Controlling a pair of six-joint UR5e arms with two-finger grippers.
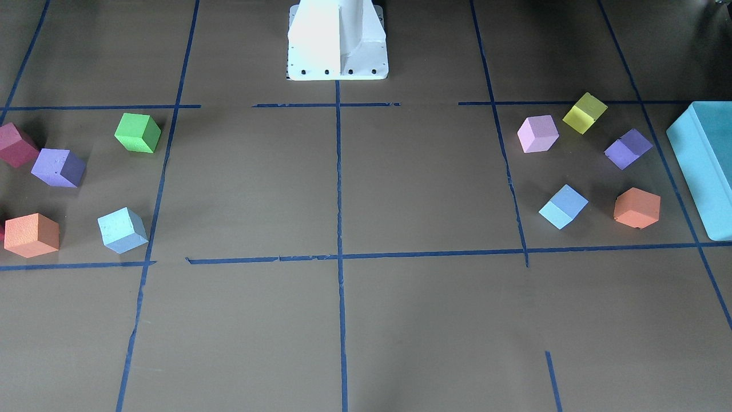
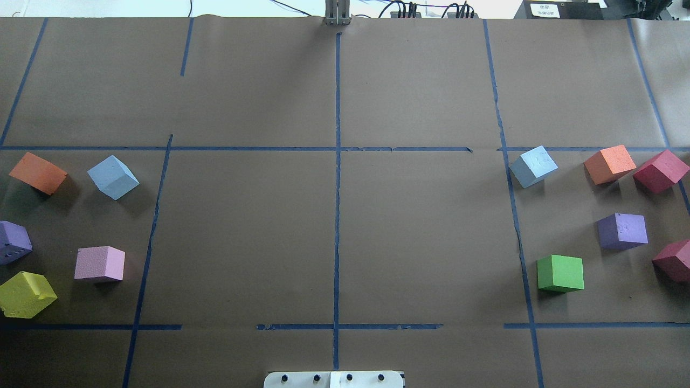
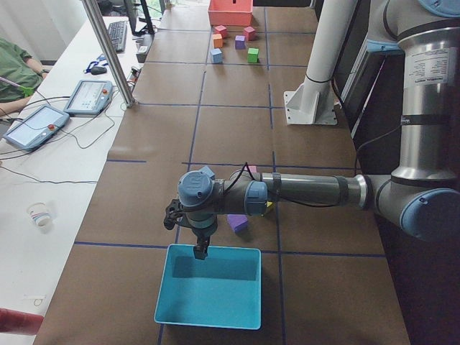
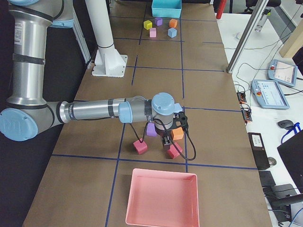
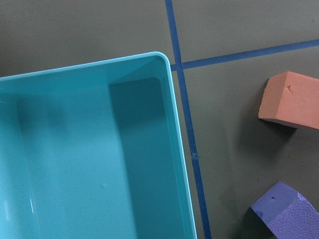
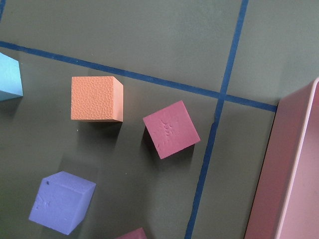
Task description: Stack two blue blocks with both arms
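Observation:
One pale blue block (image 2: 113, 177) lies on the table's left side and the other blue block (image 2: 533, 166) on its right side. Both also show in the front-facing view, one (image 1: 563, 206) on the robot's left and one (image 1: 122, 230) on its right. My left gripper (image 3: 200, 250) shows only in the exterior left view, above the far rim of the teal tray (image 3: 208, 316); I cannot tell whether it is open. My right gripper (image 4: 166, 141) shows only in the exterior right view, above a dark red cube (image 4: 174, 150); I cannot tell its state. The right wrist view catches a blue block's corner (image 6: 10, 74).
Orange (image 2: 38, 172), purple (image 2: 13, 241), pink (image 2: 100, 264) and yellow (image 2: 26, 293) cubes surround the left blue block. Orange (image 2: 609, 164), dark red (image 2: 660, 171), purple (image 2: 622, 230) and green (image 2: 560, 273) cubes lie near the right one. A pink tray (image 4: 161, 198) stands at the right end.

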